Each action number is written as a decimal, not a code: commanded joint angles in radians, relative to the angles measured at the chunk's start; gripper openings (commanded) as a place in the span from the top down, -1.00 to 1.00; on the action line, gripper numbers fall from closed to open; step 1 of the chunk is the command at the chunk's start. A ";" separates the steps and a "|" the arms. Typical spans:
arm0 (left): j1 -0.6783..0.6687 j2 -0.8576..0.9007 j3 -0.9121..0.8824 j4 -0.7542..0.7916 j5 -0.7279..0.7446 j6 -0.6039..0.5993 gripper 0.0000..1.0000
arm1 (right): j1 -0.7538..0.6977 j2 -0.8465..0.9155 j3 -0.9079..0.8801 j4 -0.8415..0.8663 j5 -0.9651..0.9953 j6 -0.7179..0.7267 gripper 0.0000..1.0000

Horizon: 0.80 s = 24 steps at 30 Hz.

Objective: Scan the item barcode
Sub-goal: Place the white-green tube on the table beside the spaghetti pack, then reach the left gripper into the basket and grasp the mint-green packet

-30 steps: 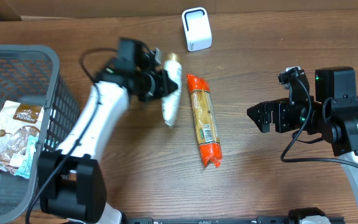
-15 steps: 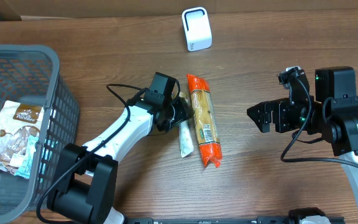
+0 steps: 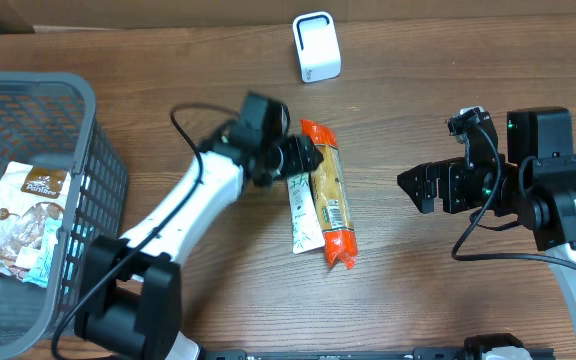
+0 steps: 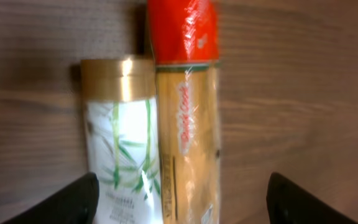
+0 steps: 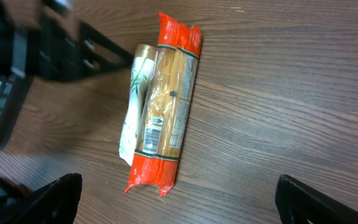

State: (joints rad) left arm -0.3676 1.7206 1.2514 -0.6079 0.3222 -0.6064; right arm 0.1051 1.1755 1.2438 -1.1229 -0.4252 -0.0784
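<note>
A white tube with a gold cap (image 3: 303, 220) lies flat on the table, side by side with a long orange and red pasta pack (image 3: 328, 195). My left gripper (image 3: 308, 157) hovers open just above the tube's cap end and holds nothing. In the left wrist view the tube (image 4: 120, 137) and the pack (image 4: 185, 118) lie between the spread fingers (image 4: 73, 202). The white scanner (image 3: 316, 46) stands at the back of the table. My right gripper (image 3: 415, 187) waits open and empty to the right; its view shows the pack (image 5: 166, 118) and tube (image 5: 132, 112) ahead.
A grey mesh basket (image 3: 88, 150) fills the left side and holds a snack bag (image 3: 23, 225). The left arm (image 3: 183, 205) stretches from the front edge toward the middle. Cardboard walls close the back.
The left gripper carried the tube from near the scanner down beside the pasta pack, let it go, opened and drew back a little.
</note>
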 commanded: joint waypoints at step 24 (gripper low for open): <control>1.131 -0.128 0.787 -0.928 -0.075 0.346 -0.87 | -0.001 -0.001 0.026 0.003 0.005 -0.001 -1.00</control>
State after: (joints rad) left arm 0.6537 1.5890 2.1094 -1.5333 0.2096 -0.3042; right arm 0.1051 1.1755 1.2438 -1.1225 -0.4191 -0.0784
